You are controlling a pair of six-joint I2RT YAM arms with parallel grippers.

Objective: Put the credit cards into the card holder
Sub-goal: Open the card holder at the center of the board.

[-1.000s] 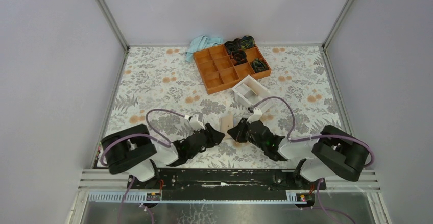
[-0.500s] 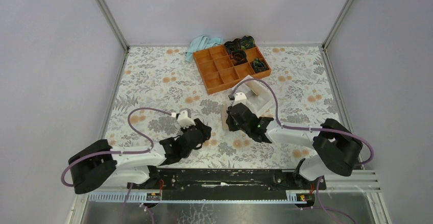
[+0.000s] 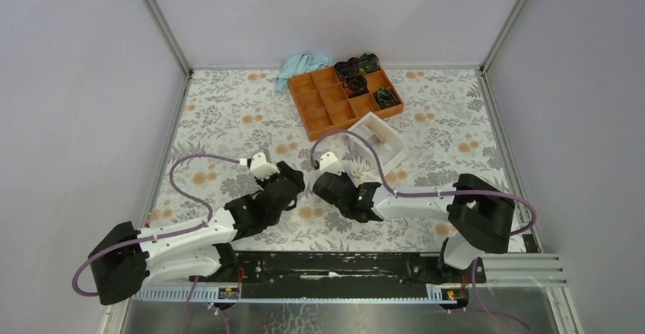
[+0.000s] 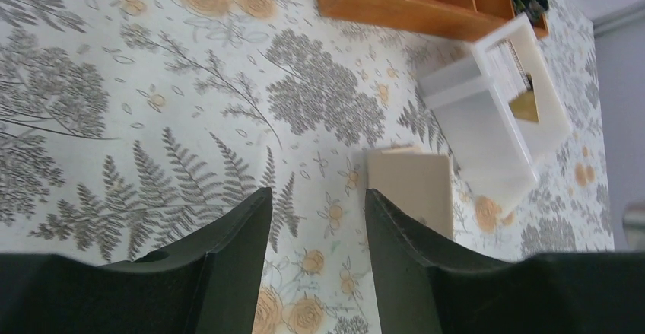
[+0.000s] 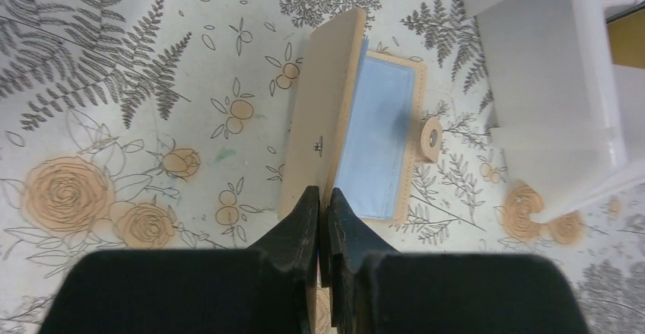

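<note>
Card holder point(image 5: 323, 113) centre frame, blue lining inside | right gripper point(image 5: 320, 201) pinching its flap | left gripper point(image 4: 316, 216) spread, empty

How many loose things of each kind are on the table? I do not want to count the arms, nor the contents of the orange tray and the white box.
orange tray: 1
white box: 1
light blue cloth: 1
card holder: 1
Total: 4
</note>
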